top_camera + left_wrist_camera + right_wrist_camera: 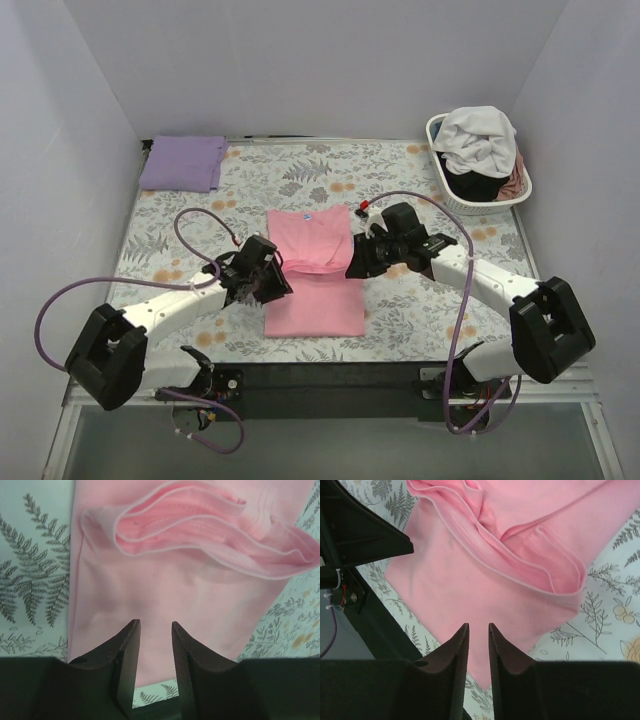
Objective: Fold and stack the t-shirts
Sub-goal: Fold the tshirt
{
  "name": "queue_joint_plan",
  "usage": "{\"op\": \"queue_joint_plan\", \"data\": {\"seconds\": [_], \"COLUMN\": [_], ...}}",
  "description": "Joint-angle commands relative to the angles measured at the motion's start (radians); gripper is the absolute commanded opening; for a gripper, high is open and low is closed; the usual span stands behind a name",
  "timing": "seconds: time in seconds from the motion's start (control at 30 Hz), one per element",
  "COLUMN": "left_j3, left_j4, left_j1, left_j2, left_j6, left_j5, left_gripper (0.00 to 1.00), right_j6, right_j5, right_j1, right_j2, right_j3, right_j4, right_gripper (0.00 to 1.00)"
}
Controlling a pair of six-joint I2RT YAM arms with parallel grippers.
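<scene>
Pink t-shirt (315, 305) lying part-folded at the middle of the desk (430, 310)
Far left, a folded lavender t-shirt (182, 162); left end effector (155, 625), fingers slightly apart and empty, at the pink t-shirt's left edge; right end effector (478, 626), fingers narrowly apart and empty, at its right edge; far right, a basket (450, 195) holding a white t-shirt (480, 135) atop others

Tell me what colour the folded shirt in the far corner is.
The folded shirt is lavender purple; the top view shows it best.
</scene>
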Motion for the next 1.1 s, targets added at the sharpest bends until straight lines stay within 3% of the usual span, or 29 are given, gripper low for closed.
{"op": "queue_joint_plan", "data": {"seconds": [0.0,0.23,0.7,0.8,0.97,1.07], "left_j3": [0.068,0.171,0.321,0.321,0.243,0.146], "left_j4": [0.032,0.060,0.107,0.090,0.087,0.099], "left_j1": [0.007,0.074,0.208,0.217,0.217,0.217], "left_j2": [0.063,0.227,0.478,0.423,0.196,0.110], "left_j6": [0.028,0.081,0.135,0.143,0.129,0.106], "left_j5": [-0.071,-0.118,0.000,0.000,0.000,0.061], "left_gripper": [0.29,0.23,0.21,0.25,0.33,0.34], "right_j6": [-0.021,-0.039,-0.070,-0.061,-0.009,0.056], "right_j5": [-0.039,-0.043,-0.157,-0.180,-0.194,-0.272], "right_j1": [-0.001,-0.024,-0.173,-0.177,-0.179,-0.177], "right_j2": [0.068,0.197,0.390,0.363,0.234,0.194], "right_j3": [0.050,0.092,0.195,0.196,0.112,0.012], "right_j4": [0.051,0.090,0.137,0.137,0.191,0.332], "right_gripper": [0.28,0.28,0.28,0.29,0.32,0.35]}}
